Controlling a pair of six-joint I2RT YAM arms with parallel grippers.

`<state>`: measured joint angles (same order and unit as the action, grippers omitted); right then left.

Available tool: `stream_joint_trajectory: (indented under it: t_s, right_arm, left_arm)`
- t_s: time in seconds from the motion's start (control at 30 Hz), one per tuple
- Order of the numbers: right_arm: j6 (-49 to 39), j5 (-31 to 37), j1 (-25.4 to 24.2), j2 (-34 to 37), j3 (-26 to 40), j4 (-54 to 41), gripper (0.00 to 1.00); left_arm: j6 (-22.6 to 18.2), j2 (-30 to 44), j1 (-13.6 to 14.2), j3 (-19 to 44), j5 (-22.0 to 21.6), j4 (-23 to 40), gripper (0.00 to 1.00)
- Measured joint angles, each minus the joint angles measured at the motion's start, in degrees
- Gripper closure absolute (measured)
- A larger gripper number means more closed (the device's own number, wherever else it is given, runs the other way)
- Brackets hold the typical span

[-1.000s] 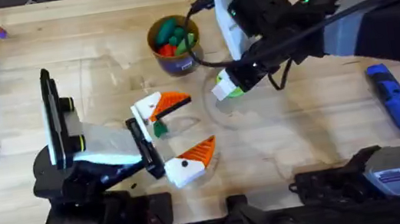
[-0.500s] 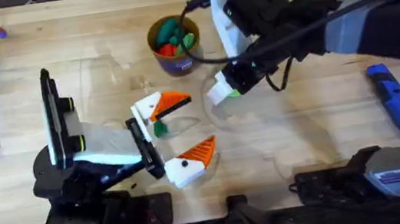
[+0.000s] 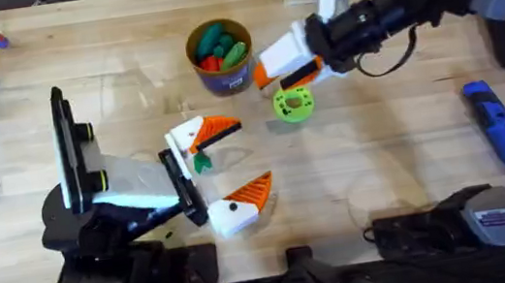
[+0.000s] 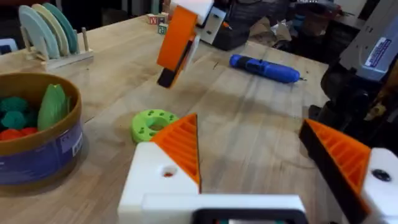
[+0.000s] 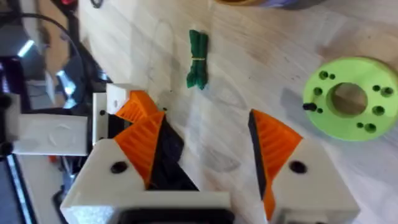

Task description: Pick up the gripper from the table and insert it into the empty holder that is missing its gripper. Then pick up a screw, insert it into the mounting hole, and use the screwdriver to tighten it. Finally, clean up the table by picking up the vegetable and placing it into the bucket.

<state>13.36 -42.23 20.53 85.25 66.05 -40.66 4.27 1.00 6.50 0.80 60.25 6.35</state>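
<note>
The wooden desk (image 3: 105, 63) carries the left gripper (image 3: 222, 170) near its front edge, white fingers spread wide around a small dark-green toy vegetable (image 3: 202, 163), not gripping it. The right gripper (image 3: 286, 64) hovers empty, jaws apart, by the dark-blue tan-rimmed bucket (image 3: 219, 56). A bright blue pen-shaped screwdriver (image 3: 500, 125) lies near the right edge. A lime-green disc (image 3: 293, 104) lies below the right gripper.

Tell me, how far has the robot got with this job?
Looks done: both fingers of the left gripper carry orange tips, so nothing looks missing there. Whether a screw is in, I cannot tell. In hand: nothing; the right gripper hangs open over a lime-green disc. Left: the screwdriver lies on the table, and the vegetable lies outside the bucket.
</note>
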Motion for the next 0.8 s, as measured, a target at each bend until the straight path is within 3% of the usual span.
stream_joint_trajectory:
  t_s: [0.17, 0.3, 0.57, 0.8]
  right_arm:
    - [-0.08, -11.78, -7.46, 0.0, -8.41, 2.31, 0.243]
    - [2.63, -20.82, -9.56, 0.0, -15.13, 13.47, 0.241]
    - [15.01, -30.33, -3.13, 4.83, -17.1, 37.06, 0.217]
    - [24.26, -36.37, 1.67, 13.78, -17.21, 45.84, 0.241]
  left_arm:
    - [0.0, -0.01, 0.0, 0.0, 0.02, 0.0, 0.014]
    - [0.0, -0.01, 0.0, 0.0, 0.01, 0.0, 0.014]
    - [0.0, -0.01, 0.0, 0.0, 0.02, 0.0, 0.015]
    - [0.0, 0.01, 0.0, 0.0, 0.02, 0.0, 0.016]
